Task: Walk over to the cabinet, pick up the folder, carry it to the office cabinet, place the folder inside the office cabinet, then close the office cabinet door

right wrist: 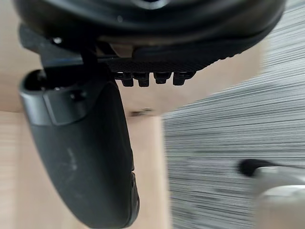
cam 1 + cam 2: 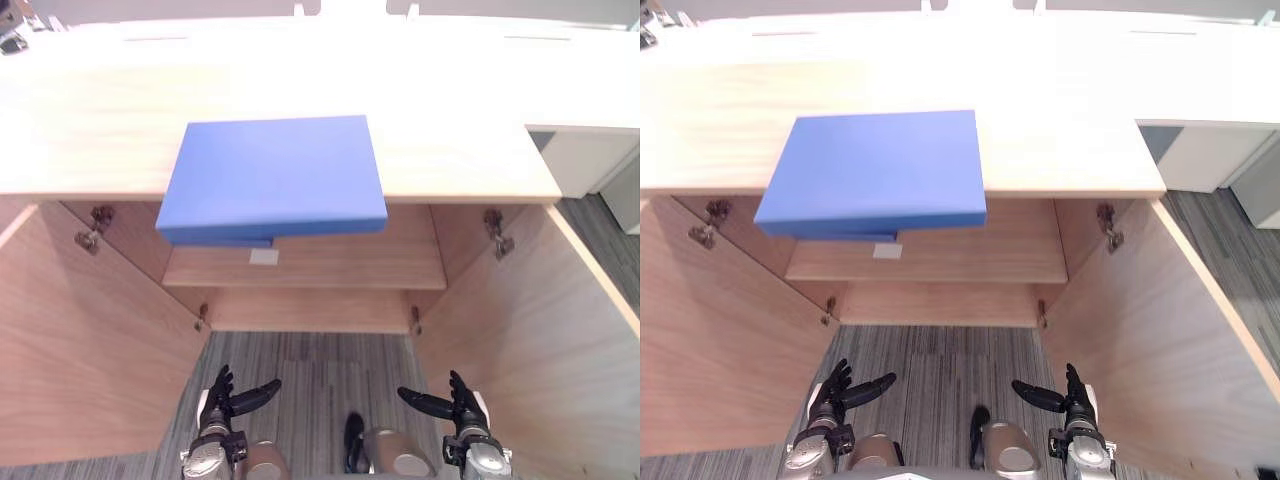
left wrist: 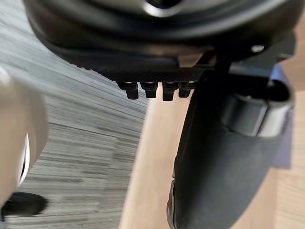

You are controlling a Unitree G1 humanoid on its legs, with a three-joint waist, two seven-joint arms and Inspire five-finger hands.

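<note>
The flat rectangular blue folder [image 2: 272, 180] is coloured one plain mid blue. The pale wooden cabinet [image 2: 90, 130] under it is patterned with light beige grain. A small white rectangular label [image 2: 264, 257] is seen just below the folder. The carpeted floor [image 2: 320, 360] is streaked grey and charcoal. The left hand [image 2: 218, 410] and right hand [image 2: 462, 408] are coloured black.

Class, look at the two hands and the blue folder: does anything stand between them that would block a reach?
Nothing visible does. The blue folder lies on the cabinet top, overhanging its front edge. The left hand and right hand hang low, open, between the open doors, with free space up to it.
</note>
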